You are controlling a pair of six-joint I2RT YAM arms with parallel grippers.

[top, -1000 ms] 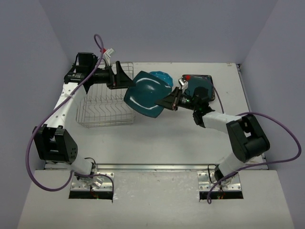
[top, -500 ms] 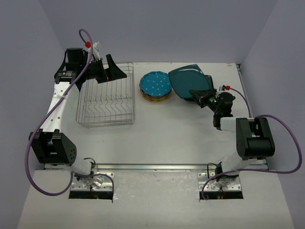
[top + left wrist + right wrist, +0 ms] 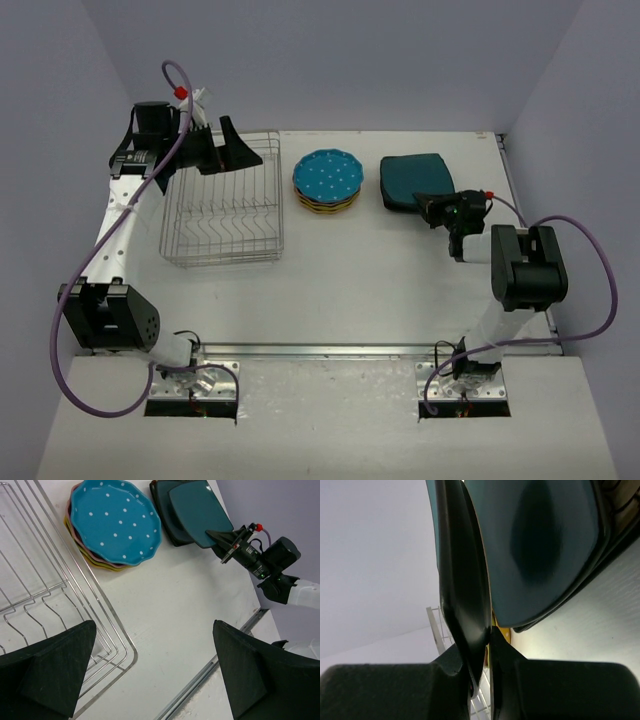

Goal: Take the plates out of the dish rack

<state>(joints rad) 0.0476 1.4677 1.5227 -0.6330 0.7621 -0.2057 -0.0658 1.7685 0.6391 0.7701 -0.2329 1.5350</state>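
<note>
The silver wire dish rack (image 3: 222,212) stands at the left with no plates in it; its corner shows in the left wrist view (image 3: 60,605). My left gripper (image 3: 237,150) hovers open and empty over the rack's far edge (image 3: 155,672). A stack of round plates (image 3: 327,181) topped by the dotted blue one (image 3: 115,521) lies right of the rack. My right gripper (image 3: 437,208) is shut on the near edge of the dark teal plate (image 3: 416,178), which lies, slightly tilted, on a dark squarish stack (image 3: 165,515). The right wrist view shows the jaws (image 3: 485,640) pinching that plate (image 3: 462,570).
The table's right edge and a dark metal rail (image 3: 500,140) lie just beyond the dark stack. A metal rail (image 3: 320,350) runs along the table's near edge. Purple cables (image 3: 70,330) loop beside both arm bases.
My right gripper carried the dark teal plate from the table's middle to the back right and lowered it onto the dark stack. My left gripper drew back a little to the left.
</note>
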